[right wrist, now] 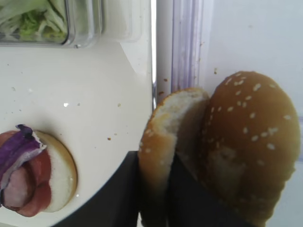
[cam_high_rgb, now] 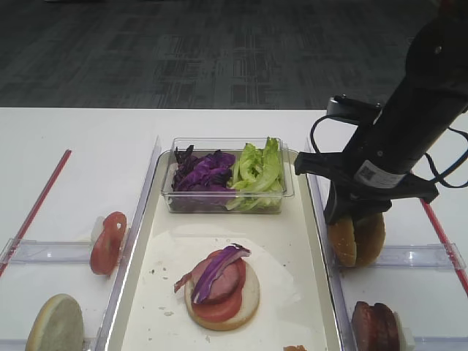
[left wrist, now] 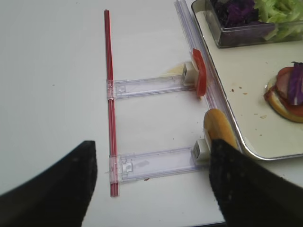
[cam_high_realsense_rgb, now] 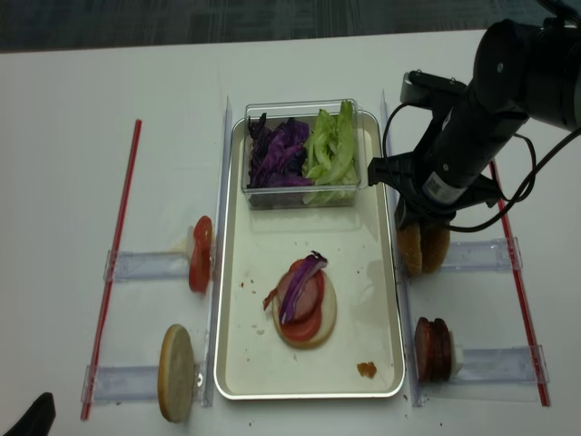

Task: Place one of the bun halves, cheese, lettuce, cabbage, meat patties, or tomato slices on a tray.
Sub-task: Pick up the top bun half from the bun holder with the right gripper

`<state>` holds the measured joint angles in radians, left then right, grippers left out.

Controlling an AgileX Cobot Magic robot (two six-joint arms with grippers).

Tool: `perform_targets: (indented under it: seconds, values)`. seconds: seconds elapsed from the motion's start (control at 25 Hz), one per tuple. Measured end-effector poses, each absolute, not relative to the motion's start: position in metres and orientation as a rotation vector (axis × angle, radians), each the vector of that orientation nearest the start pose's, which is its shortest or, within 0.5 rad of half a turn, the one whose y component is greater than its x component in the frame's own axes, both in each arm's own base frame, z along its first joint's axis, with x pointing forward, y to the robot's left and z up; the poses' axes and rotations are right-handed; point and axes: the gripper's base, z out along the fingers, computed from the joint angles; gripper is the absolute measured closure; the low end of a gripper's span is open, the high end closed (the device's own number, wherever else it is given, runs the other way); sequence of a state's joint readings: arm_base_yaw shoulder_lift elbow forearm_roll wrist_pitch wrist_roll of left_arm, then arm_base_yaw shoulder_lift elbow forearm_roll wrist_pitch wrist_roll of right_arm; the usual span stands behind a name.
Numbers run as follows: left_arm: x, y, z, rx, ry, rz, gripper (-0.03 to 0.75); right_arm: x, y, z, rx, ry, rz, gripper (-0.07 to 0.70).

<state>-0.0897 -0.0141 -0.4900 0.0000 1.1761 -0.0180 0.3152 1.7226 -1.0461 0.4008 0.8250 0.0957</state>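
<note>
Exterior high view: the right gripper stands at 3 o'clock of the tray, just outside its rim, over two bun halves set on edge in a clear holder on the table. At 12 o'clock on the tray a tub holds cabbage and lettuce; a part-built stack lies at 6 o'clock. Tomato slices stand at 9 o'clock off the tray, meat patties at 5 o'clock.

Right wrist view: the dark fingers are pressed together on the nearer, cut-faced bun; the seeded bun leans against it, touching.

Left wrist view: the left gripper hangs spread and empty over the table, a red tomato slice just ahead at 1 o'clock.

Overhead view: the right gripper sits directly on the bun pair.

Risk, as a judgement: the pinch looks shallow and low on soft bread; lifting could tear or drop the piece, or drag its touching neighbour off the holder.
</note>
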Motion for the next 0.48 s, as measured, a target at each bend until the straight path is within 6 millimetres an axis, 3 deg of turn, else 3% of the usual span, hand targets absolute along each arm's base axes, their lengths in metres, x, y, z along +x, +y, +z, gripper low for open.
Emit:
perform_targets:
  seconds: [0.48]
  values:
    - [-0.0111, 0.001, 0.2654, 0.077, 2.155, -0.062, 0.247, 0.2943, 0.1232, 0.1937, 0.024, 3.044, 0.498, 0.484]
